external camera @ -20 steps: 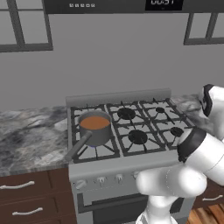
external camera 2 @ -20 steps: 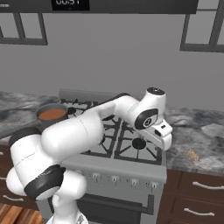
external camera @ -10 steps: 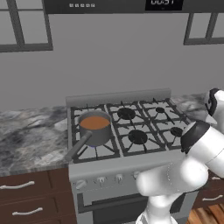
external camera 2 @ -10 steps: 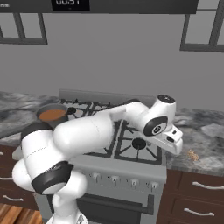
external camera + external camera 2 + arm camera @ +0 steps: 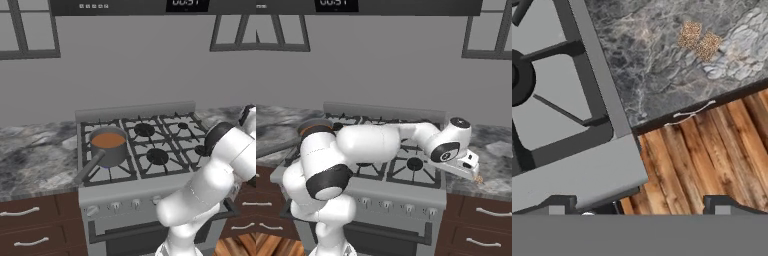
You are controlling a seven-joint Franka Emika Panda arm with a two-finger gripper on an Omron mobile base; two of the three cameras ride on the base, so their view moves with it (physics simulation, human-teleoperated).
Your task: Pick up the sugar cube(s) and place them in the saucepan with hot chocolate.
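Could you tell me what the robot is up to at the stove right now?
The arm is stretched over the right end of the stove, its open, empty gripper above the marble counter. In the hand view, two brown sugar cubes lie side by side on that counter, not yet picked up. The saucepan with hot chocolate sits on the front-left burner, handle pointing toward the front left. Nothing has gone into it yet, as far as I can tell.

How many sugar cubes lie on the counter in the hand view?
2: both on the marble counter right of the stove, touching corner to corner, one just beside the other. None seems hidden.
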